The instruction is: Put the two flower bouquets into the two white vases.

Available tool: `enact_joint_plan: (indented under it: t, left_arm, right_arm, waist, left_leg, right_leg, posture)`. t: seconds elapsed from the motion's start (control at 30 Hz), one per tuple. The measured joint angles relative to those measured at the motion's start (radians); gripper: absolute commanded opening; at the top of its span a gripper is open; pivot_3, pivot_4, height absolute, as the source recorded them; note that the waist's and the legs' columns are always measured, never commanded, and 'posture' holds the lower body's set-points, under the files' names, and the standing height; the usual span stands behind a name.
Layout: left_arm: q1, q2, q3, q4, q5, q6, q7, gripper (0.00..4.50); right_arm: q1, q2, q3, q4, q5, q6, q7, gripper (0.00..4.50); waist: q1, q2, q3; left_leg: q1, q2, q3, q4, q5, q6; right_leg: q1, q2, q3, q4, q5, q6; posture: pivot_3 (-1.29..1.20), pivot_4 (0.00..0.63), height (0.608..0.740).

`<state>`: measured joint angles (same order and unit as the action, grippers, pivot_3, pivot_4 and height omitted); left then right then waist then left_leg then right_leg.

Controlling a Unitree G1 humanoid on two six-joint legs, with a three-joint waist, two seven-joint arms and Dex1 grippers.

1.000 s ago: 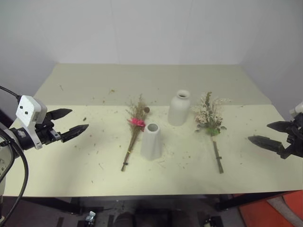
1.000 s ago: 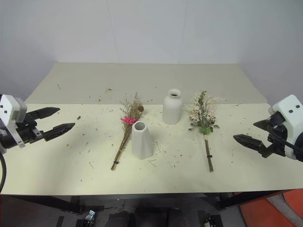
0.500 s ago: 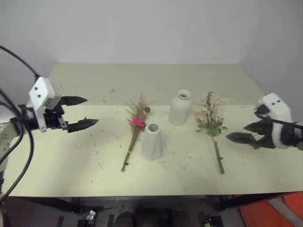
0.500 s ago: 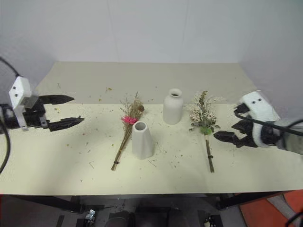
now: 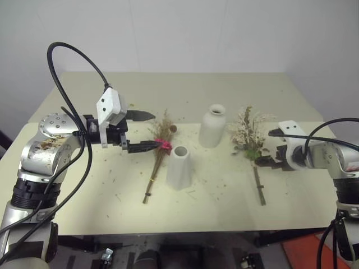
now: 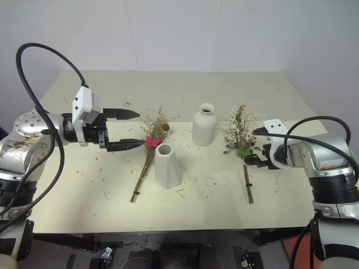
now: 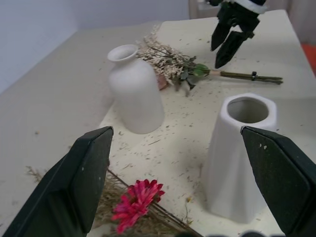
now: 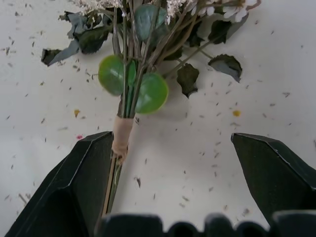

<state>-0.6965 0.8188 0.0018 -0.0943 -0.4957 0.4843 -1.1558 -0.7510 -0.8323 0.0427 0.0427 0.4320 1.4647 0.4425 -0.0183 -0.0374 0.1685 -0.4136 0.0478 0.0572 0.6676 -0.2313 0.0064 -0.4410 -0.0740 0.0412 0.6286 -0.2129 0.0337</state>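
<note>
Progress: nothing is placed yet; you see both bouquets lying flat on the desk (image 5: 84, 190) and both vases empty.
Pink bouquet (image 5: 160, 154): centre-left of the head views, just left of the cone vase (image 5: 180, 167).
White bouquet (image 5: 249, 143): centre-right, just right of the bottle vase (image 5: 213, 126).
Left end effector (image 5: 147, 130): fingers apart, holding nothing, tips well above the pink flower head.
Right end effector (image 5: 268, 147): fingers apart, empty, hovering by the white bouquet's stem.
Remaining: you likely have both grasps and both insertions to do.
Left wrist view: shows you the cone vase's open mouth (image 7: 247, 109) and the other end effector beyond.
Right wrist view: shows you the stem's tan wrapping (image 8: 121, 132) near one finger, which the head views barely resolve.
</note>
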Motion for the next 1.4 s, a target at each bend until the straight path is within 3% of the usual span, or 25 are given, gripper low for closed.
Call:
enact_joint_plan:
  t: [0.37,0.4,0.47,0.73,0.83,1.1,1.3,1.4]
  left_arm:
    - [0.032,0.002,0.010,-0.046,-0.004,0.022,0.008,4.50]
    - [0.034,0.002,0.011,-0.047,-0.004,0.022,0.009,4.50]
    - [0.039,0.002,0.012,-0.049,-0.004,0.022,0.012,4.50]
    - [0.069,0.002,0.013,-0.067,-0.004,0.025,0.041,4.50]
    - [0.074,0.002,0.018,-0.068,-0.004,0.028,0.050,4.50]
    - [0.094,0.005,0.040,-0.081,-0.008,0.041,0.071,4.50]
    - [0.100,0.006,0.057,-0.085,-0.014,0.042,0.084,4.50]
    - [0.099,0.006,0.059,-0.084,-0.016,0.045,0.088,4.50]
  right_arm:
    - [-0.031,0.072,0.029,0.029,-0.029,-0.004,0.000,4.47]
    - [-0.031,0.081,0.029,0.032,-0.029,-0.004,0.000,4.30]
    - [-0.031,0.096,0.029,0.048,-0.030,-0.004,-0.001,3.88]
    - [-0.053,0.138,0.034,0.126,-0.061,-0.033,-0.003,1.05]
    - [-0.070,0.138,0.035,0.128,-0.070,-0.036,-0.002,0.22]
    - [-0.071,0.147,0.008,0.148,-0.128,-0.079,-0.063,0.22]
    - [-0.049,0.206,-0.096,0.152,-0.265,-0.575,-0.243,0.22]
    - [-0.104,0.258,-0.146,0.176,-0.270,-0.764,-0.254,0.22]
  waist:
    - [0.002,0.000,0.000]
    - [0.002,0.000,0.000]
    - [0.002,0.000,0.000]
    - [0.000,0.000,0.000]
    - [0.001,0.000,0.000]
    - [0.001,0.000,0.000]
    - [-0.005,0.000,0.000]
    - [-0.013,0.000,0.000]
  left_leg:
    - [0.000,0.000,-0.001,0.003,0.000,0.000]
    - [0.000,0.000,-0.001,0.003,0.000,0.000]
    - [0.000,0.000,-0.001,0.004,0.000,0.000]
    - [0.000,0.000,-0.001,0.004,0.000,0.000]
    - [0.000,0.000,-0.001,0.004,0.000,0.000]
    - [0.000,0.000,-0.001,0.005,0.000,0.000]
    - [0.000,0.000,-0.001,0.005,0.000,0.000]
    - [0.000,0.000,-0.001,0.005,0.000,0.000]
  right_leg:
    - [0.001,0.000,0.000,0.001,0.001,0.001]
    - [0.001,0.000,0.000,0.001,0.001,0.001]
    - [0.001,0.000,0.000,0.001,0.001,0.001]
    - [0.001,0.000,0.000,0.002,0.001,0.001]
    - [0.001,0.000,0.000,0.002,0.001,0.001]
    - [0.001,0.000,0.000,0.001,0.002,0.001]
    - [0.001,0.000,0.000,0.002,0.002,0.001]
    - [0.001,0.000,0.000,0.002,0.002,0.001]
  posture:
    - [0.00,0.150,0.740]
    - [0.00,0.150,0.740]
    - [0.00,0.150,0.740]
    - [0.00,0.150,0.740]
    - [0.00,0.150,0.740]
    - [0.00,0.150,0.740]
    - [0.00,0.150,0.740]
    - [0.00,0.150,0.740]
